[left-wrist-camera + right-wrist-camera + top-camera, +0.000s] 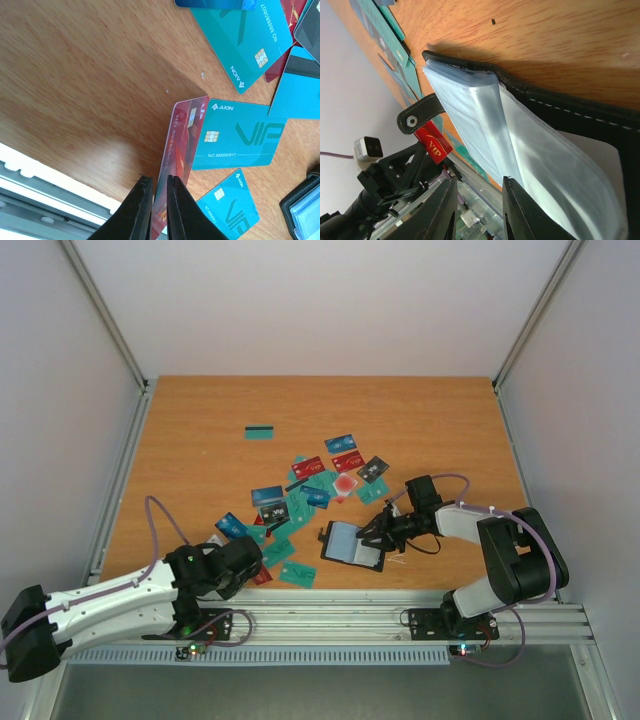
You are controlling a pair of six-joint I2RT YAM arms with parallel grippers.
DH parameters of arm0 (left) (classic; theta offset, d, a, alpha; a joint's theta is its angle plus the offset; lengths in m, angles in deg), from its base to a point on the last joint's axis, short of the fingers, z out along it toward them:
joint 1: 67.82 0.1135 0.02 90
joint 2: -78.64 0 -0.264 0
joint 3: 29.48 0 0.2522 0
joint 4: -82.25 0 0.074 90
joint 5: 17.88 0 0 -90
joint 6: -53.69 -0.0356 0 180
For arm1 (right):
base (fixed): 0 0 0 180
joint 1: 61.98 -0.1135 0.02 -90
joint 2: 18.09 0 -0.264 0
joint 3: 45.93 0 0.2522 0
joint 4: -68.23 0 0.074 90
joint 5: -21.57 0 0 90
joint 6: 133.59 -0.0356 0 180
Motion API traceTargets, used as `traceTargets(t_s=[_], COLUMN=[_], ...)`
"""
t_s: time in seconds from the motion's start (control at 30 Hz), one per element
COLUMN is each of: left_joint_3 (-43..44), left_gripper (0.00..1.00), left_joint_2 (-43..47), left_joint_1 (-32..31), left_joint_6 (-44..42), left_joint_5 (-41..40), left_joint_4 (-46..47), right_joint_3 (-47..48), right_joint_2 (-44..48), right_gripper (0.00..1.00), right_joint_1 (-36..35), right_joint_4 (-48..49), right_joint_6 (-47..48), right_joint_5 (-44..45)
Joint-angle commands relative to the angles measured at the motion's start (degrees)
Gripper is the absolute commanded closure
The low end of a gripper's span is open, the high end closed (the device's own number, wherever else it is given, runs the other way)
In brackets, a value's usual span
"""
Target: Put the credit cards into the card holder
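Observation:
Several credit cards in teal, blue, red and dark grey lie scattered mid-table. My left gripper is shut on a red credit card, which stands on edge beside a teal VIP card. The same red card shows in the right wrist view, held off the table. The black card holder lies open, its clear sleeves fanned out. My right gripper is partly open at the holder's right side. One finger rests against the sleeves and nothing sits between the fingers.
A lone teal card lies farther back on the left. The metal rail runs along the table's near edge right by my left gripper. The holder's corner shows at the lower right of the left wrist view.

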Motion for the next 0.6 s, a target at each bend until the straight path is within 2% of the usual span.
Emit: traceTargets(t_s=[0.0, 0.17, 0.3, 0.57], left_joint_3=[0.9, -0.6, 0.0, 0.8], left_gripper=[0.9, 0.9, 1.0, 1.0], left_joint_2=[0.3, -0.3, -1.5, -3.5], left_joint_1=[0.2, 0.4, 0.7, 1.9], left_joint_6=[-0.8, -1.7, -3.2, -5.9], left_joint_5=[-3.3, -3.9, -4.5, -3.7], left_joint_4=[-0.2, 5.0, 6.0, 8.3], right_joint_3=[0.3, 1.0, 1.2, 1.7], right_joint_2=[-0.1, -0.6, -0.9, -1.9], right_gripper=[0.73, 0.73, 0.73, 0.73], right_joint_1=[0.0, 0.0, 0.0, 0.0], right_joint_4=[0.5, 0.3, 0.3, 0.4], right_joint_6=[0.0, 0.3, 0.4, 0.8], right_joint_5=[-0.6, -0.7, -0.8, -1.3])
